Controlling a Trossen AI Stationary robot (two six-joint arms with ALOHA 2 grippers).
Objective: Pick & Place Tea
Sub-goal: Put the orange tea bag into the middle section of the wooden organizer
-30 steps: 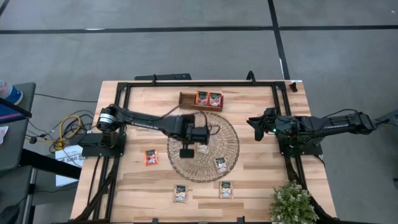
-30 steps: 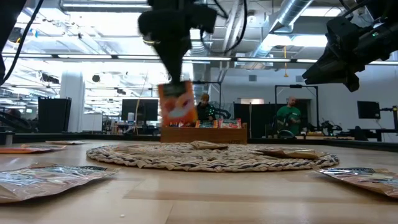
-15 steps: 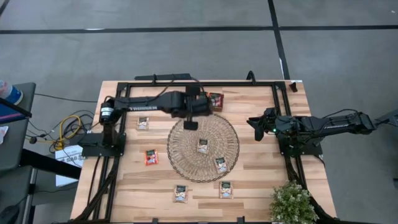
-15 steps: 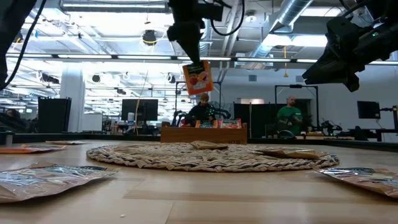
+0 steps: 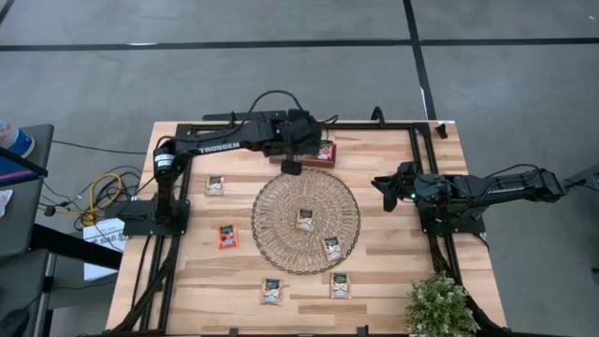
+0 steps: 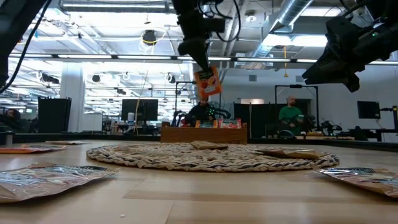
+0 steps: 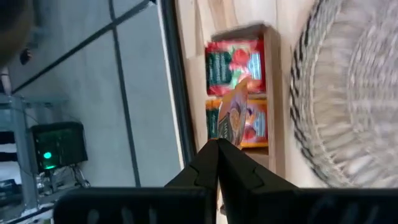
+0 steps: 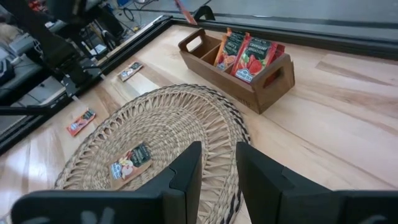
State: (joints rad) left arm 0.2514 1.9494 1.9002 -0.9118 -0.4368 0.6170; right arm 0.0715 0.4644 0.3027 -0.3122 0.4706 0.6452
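Note:
My left gripper (image 5: 292,167) (image 6: 196,55) is shut on an orange tea sachet (image 6: 208,82) high above the brown wooden tray (image 6: 203,132) at the table's far middle. The tray holds red sachets (image 7: 235,65) standing upright. Two sachets (image 5: 304,219) (image 5: 332,248) lie flat on the round woven mat (image 5: 271,225). Several more lie flat on the table to the mat's left (image 5: 227,236) and near side (image 5: 272,291). My right gripper (image 5: 384,183) (image 8: 214,168) hovers open at the table's right, with nothing between its fingers. My left gripper pinches the orange sachet by its upper edge (image 6: 202,71) between its two fingers. The fingers slant down from the table's left. The sachet hangs tilted below the fingertips (image 7: 219,149), clear of the tray and the mat.
A black metal frame (image 5: 281,124) runs around the table's edges. A potted plant (image 5: 440,304) stands at the near right corner. Bare wood lies between the mat and my right arm. People sit in the room beyond the far edge.
My left gripper has carried the orange sachet up and toward the far edge, from over the mat's left part to above the tray, turning as it went. The sachet stays hanging below the shut fingers, now more tilted.

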